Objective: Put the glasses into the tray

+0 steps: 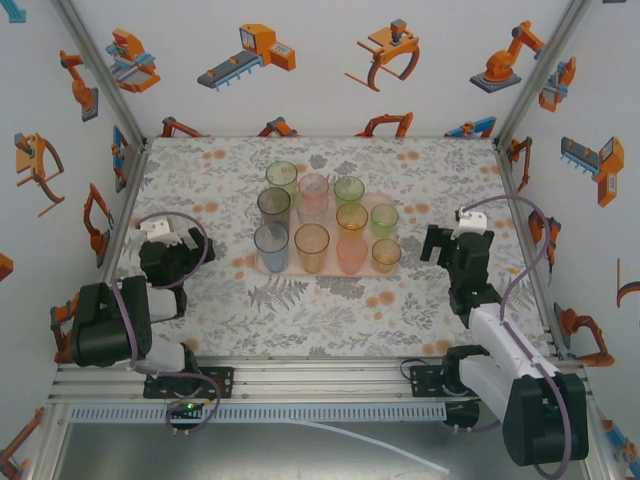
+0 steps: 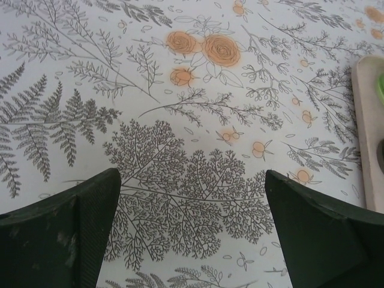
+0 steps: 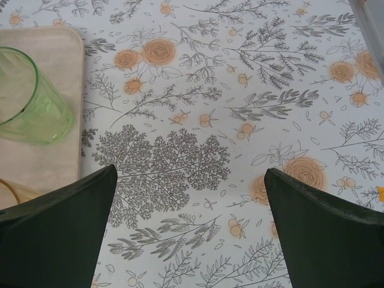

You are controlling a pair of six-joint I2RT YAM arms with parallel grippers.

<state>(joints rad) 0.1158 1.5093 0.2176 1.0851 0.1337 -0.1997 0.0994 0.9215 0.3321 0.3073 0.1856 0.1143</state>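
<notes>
Pale pink-beige for the tray [image 1: 291, 269], mid-table, crowded with the glasses [image 1: 311, 245] in tight rows, rims almost touching. Cannot tell whether the rear green glass [image 1: 282, 177] stands on the tray or just past its back rim.

Well apart on either side, both end effectors released and holding nothing: left gripper [image 2: 192, 179] spread wide over the bare floral table [image 2: 180, 72], right gripper [image 3: 191, 176] likewise, near the tray corner with a green tumbler [image 3: 30, 99] just inside it.

Probable trouble: going in among such close tumblers with spread fingers, clipping a neighbour and toppling it or shoving a whole row. Also catching the low rim on a flat, sideways approach and sliding the loaded tray. Safest from above, at the outer glasses.

Plenty of open cloth left, right and in front of the tray. Less behind it, and tighter again toward the enclosure walls [image 1: 60, 200].
</notes>
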